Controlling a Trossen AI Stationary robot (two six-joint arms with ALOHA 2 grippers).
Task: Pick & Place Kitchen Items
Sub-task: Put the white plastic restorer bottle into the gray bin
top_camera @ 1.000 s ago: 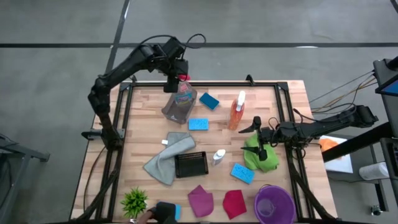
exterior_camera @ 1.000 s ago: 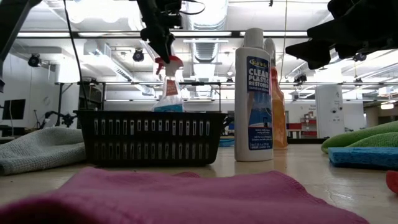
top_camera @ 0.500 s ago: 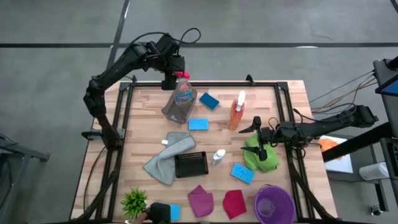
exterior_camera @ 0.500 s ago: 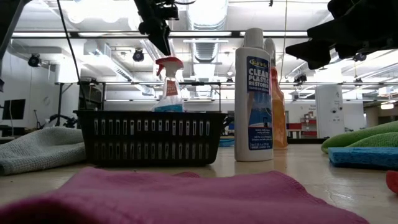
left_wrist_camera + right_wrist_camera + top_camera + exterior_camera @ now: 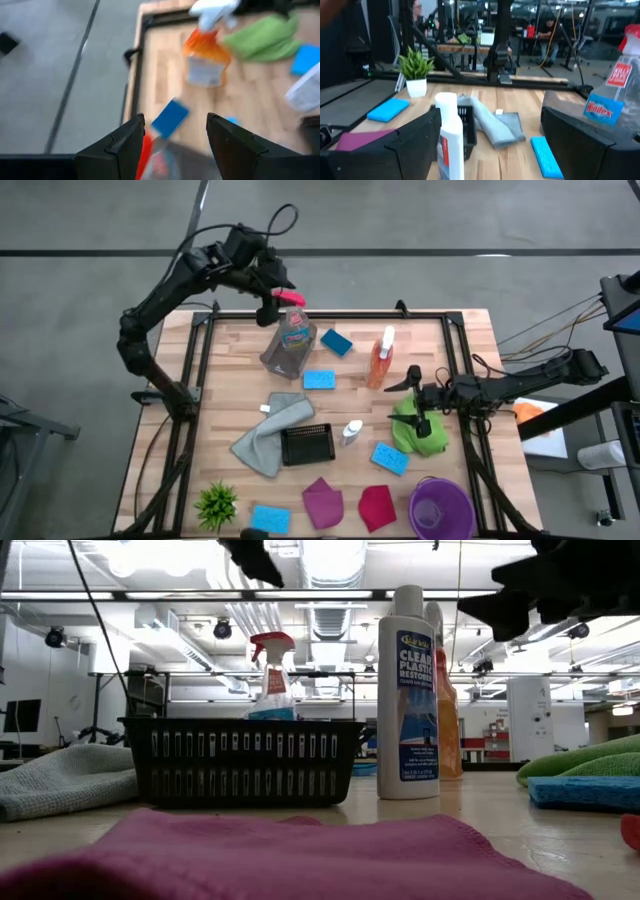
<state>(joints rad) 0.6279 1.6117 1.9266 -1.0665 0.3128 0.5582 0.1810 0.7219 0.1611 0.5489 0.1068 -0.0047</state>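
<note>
The clear spray bottle with the red trigger stands upright on its base at the table's far left. My left gripper hangs open just above that trigger, touching nothing; in its wrist view the trigger shows low between the fingers. The orange spray bottle stands upright farther right. My right gripper is open and level over the green cloth at the right. Blue sponges, a grey cloth, a magenta cloth and a red cloth lie flat.
A black basket and a white bottle stand mid-table. A purple bowl sits at the near right corner and a small green plant at the near left. A black frame runs along the table's edges.
My left gripper has risen away from the clear bottle's trigger and drawn back toward the table's far left corner, pointing less steeply down; the bottle has stayed upright. A dark-gloved hand at the near edge has withdrawn, and a blue sponge lies where it was.
</note>
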